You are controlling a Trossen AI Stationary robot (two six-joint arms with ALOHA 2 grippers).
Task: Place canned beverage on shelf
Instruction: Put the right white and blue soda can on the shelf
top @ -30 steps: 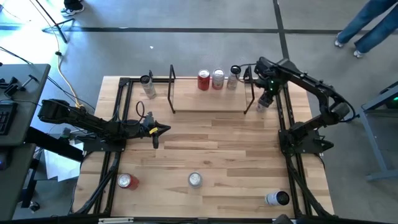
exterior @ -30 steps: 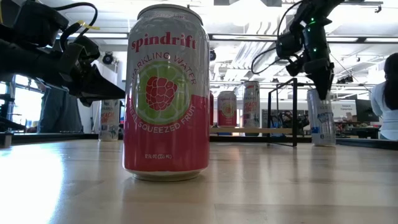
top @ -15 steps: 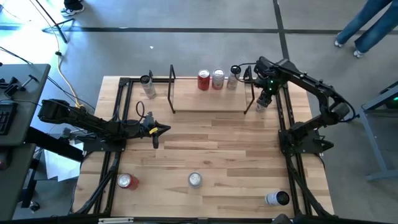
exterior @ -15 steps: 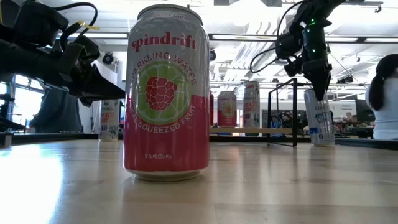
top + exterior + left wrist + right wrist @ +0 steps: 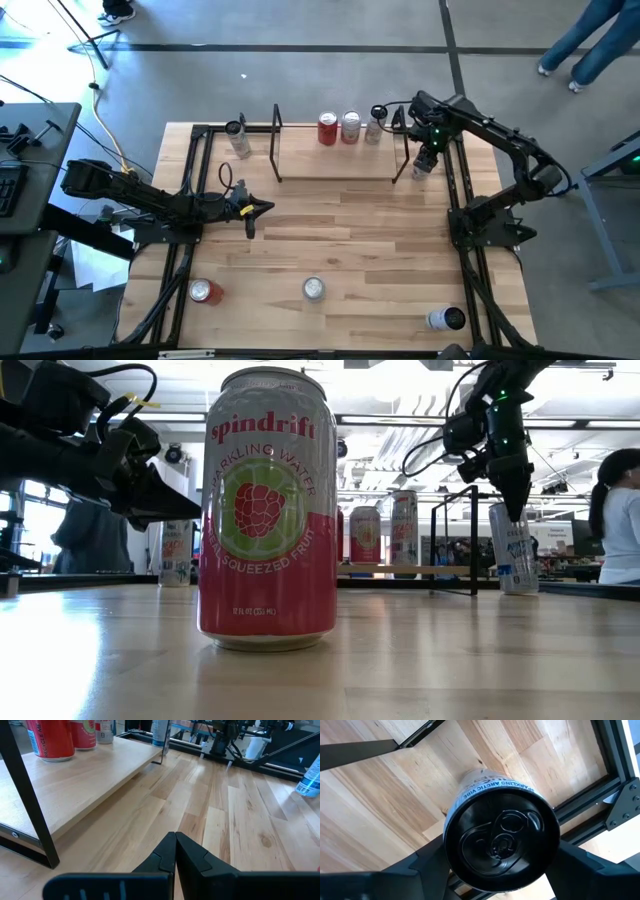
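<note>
Closing on the white can (image 5: 501, 840), your right gripper (image 5: 424, 165) has narrowed slightly; fingers flank it just outside the shelf's (image 5: 335, 163) right frame, grasp pending; left gripper (image 5: 262, 208) pressed together

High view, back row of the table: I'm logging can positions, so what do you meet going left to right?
Silver can outside the shelf → shelf's left end frame → red can → pink-and-white can → pale can → shelf's right end frame → right end effector, over a can beside the shelf.
</note>
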